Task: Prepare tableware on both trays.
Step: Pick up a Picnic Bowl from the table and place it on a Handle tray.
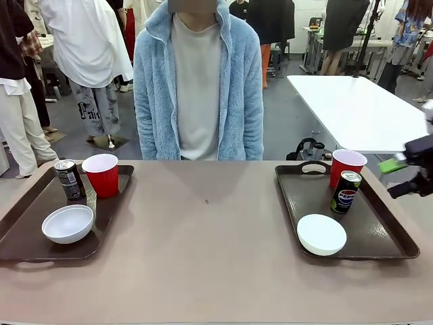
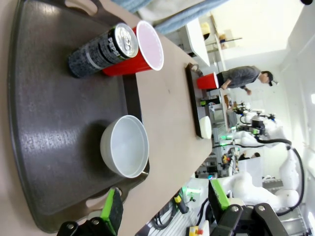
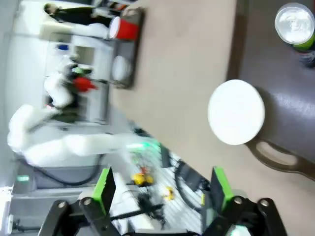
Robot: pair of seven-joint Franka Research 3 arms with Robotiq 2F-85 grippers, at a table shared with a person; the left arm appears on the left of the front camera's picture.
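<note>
Both trays look set, so just back off clean: right gripper [image 1: 399,177] and left gripper [image 2: 165,204] are spread wide and empty; steer clear of the Pepsi can [image 1: 346,191].

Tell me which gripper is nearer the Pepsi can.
Right. The right gripper hangs just past the outer rim of the tray holding the Pepsi can. The left gripper is at the other tray, across the table.

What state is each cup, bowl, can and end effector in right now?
Left cup: upright, on left tray.
Left can: upright, on the left tray.
Left bowl: upright, empty.
Right cup: upright, on right tray.
Pepsi can: upright.
Right bowl: upright.
Left end effector: open, empty.
Right end effector: open, empty.
</note>
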